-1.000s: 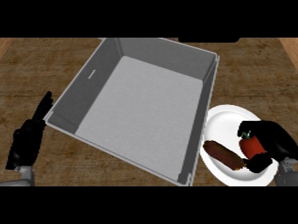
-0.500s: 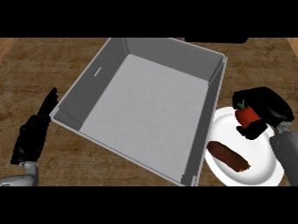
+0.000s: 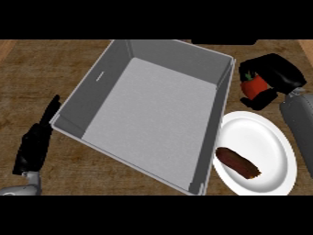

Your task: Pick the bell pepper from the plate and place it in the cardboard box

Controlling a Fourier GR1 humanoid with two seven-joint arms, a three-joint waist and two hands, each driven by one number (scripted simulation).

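Note:
My right hand (image 3: 275,73) is curled round a red bell pepper (image 3: 254,86) with a green stem. It holds the pepper in the air just right of the box's far right corner, beyond the plate. The white plate (image 3: 267,137) lies on the counter at the right, with only a brown sausage-like piece (image 3: 238,163) left on it. The grey cardboard box (image 3: 111,69) stands open in the middle, and its inside is bare. My left hand (image 3: 36,140) rests open at the left, fingers straight, beside the box's left wall.
The wooden counter (image 3: 23,87) stretches round the box. A dark object (image 3: 223,41) shows at the far edge behind the box. My right forearm (image 3: 311,128) runs along the plate's right side.
My right hand has lifted the bell pepper off the plate and carried it up and away, toward the box's far right corner. The left hand has stayed put.

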